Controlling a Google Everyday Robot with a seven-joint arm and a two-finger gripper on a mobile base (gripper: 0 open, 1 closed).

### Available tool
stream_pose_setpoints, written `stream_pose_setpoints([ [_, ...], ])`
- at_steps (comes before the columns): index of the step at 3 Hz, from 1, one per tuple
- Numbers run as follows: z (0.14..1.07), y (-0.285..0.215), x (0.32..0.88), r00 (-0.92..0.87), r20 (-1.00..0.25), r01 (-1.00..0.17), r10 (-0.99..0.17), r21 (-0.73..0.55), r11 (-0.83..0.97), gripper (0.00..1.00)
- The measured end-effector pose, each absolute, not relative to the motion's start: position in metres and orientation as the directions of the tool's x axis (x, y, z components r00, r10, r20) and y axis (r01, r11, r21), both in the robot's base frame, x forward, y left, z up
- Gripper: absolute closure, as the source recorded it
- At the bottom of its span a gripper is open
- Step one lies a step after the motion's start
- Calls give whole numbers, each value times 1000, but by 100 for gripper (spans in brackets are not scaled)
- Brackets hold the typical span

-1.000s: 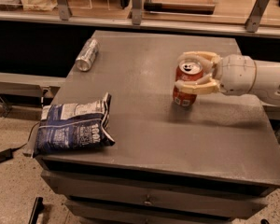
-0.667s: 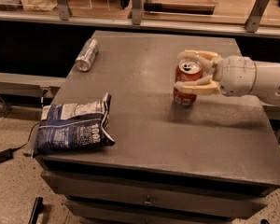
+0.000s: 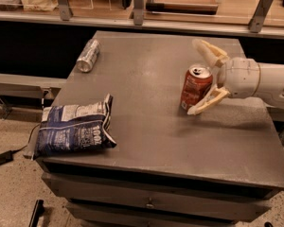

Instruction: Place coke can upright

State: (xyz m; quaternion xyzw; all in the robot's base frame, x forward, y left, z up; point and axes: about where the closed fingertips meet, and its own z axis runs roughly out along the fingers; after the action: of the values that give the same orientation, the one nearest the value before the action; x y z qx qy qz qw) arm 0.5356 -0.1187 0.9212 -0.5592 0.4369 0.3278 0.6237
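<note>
A: What's the biggest thing there?
B: A dark grey table (image 3: pixel 146 141); on its front left corner lies a blue-and-white chip bag (image 3: pixel 75 131), flat, reaching the edge.
A: And the arm?
B: It comes in from the right; the gripper (image 3: pixel 194 76) is over the table's right side, its fingers (image 3: pixel 213 100) spread wide apart, clasping nothing.
A: The coke can?
B: The coke can (image 3: pixel 195 86) stands upright on the table between those fingers, silver top up; one finger is behind it, clear of it; the other is near its base, touching or not I cannot tell; a silver can (image 3: pixel 88 56) lies on its side near the far left edge, well apart.
</note>
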Motion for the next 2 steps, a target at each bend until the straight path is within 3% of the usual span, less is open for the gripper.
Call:
stream_pose_setpoints([
  [2, 946, -210, 538, 245, -926, -861, -286, -343, 375, 0],
])
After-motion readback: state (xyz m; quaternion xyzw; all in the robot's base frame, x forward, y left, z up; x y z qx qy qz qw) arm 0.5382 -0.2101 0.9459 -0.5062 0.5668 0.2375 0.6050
